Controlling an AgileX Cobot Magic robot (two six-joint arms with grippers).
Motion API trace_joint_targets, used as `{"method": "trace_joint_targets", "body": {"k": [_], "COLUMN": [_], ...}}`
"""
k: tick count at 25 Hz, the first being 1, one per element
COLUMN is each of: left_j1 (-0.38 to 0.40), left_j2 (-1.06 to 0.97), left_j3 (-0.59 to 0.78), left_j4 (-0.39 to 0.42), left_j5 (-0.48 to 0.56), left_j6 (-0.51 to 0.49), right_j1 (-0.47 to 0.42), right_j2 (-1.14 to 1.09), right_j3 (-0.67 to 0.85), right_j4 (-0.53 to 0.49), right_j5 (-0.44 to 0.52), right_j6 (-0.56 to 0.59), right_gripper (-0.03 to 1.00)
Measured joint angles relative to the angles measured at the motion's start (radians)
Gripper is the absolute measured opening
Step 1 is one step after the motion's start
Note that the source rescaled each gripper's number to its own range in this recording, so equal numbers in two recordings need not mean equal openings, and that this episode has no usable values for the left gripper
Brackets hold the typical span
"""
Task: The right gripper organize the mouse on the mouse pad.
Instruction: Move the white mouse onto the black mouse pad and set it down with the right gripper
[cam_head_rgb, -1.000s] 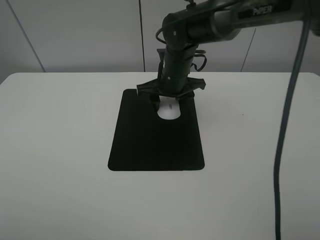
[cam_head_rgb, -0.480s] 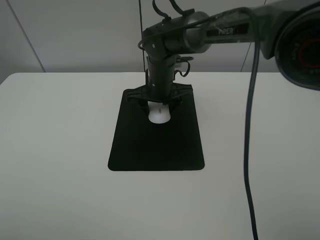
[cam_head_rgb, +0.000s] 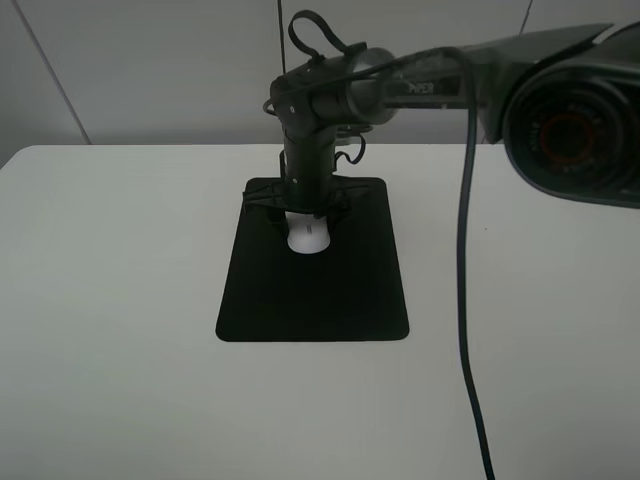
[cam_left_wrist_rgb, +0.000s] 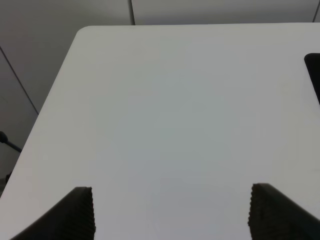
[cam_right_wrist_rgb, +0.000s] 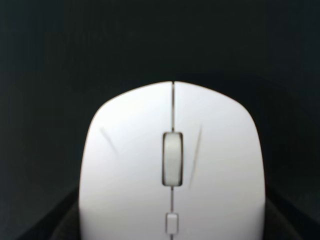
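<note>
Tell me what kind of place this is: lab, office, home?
Probably a robot lab test bench. The table is bare and white, the wall behind it is plain and panelled, and the only things laid out are a pad and a mouse in the right gripper.

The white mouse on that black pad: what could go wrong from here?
The small white oval mouse sits toward the far edge of the flat black mouse pad; pushed back, it could slide onto the white table. The dark right gripper is shut on its smooth rounded sides, so it may slip or twist.
</note>
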Motion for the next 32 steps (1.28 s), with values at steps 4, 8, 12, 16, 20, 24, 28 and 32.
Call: {"method": "trace_joint_targets", "body": {"k": [4,8,12,16,20,24,28,32], "left_j1": [0.0,0.0,0.0,0.0,0.0,0.0,0.0,0.0], "left_j2": [0.0,0.0,0.0,0.0,0.0,0.0,0.0,0.0], "left_j3": [0.0,0.0,0.0,0.0,0.0,0.0,0.0,0.0], "left_j4": [0.0,0.0,0.0,0.0,0.0,0.0,0.0,0.0], "left_j5": [0.0,0.0,0.0,0.0,0.0,0.0,0.0,0.0], "left_j6": [0.0,0.0,0.0,0.0,0.0,0.0,0.0,0.0], "right_j1": [0.0,0.0,0.0,0.0,0.0,0.0,0.0,0.0], "right_j2": [0.01,0.014,0.02,0.03,0.03,0.03,0.03,0.03], "right_j3": [-0.002,-0.002,-0.007,-0.007,-0.007,-0.007,-0.007,-0.007], "right_j4": [-0.003,-0.004,-0.005,-0.006,-0.009,-0.009,-0.009,-0.009], "right_j5": [0.001,0.001,0.001,0.002,0.011,0.014,0.014,0.021], "right_j6": [0.012,0.013,0.015,0.016,0.016,0.016,0.016,0.016], "right_gripper": [0.0,0.0,0.0,0.0,0.0,0.0,0.0,0.29]}}
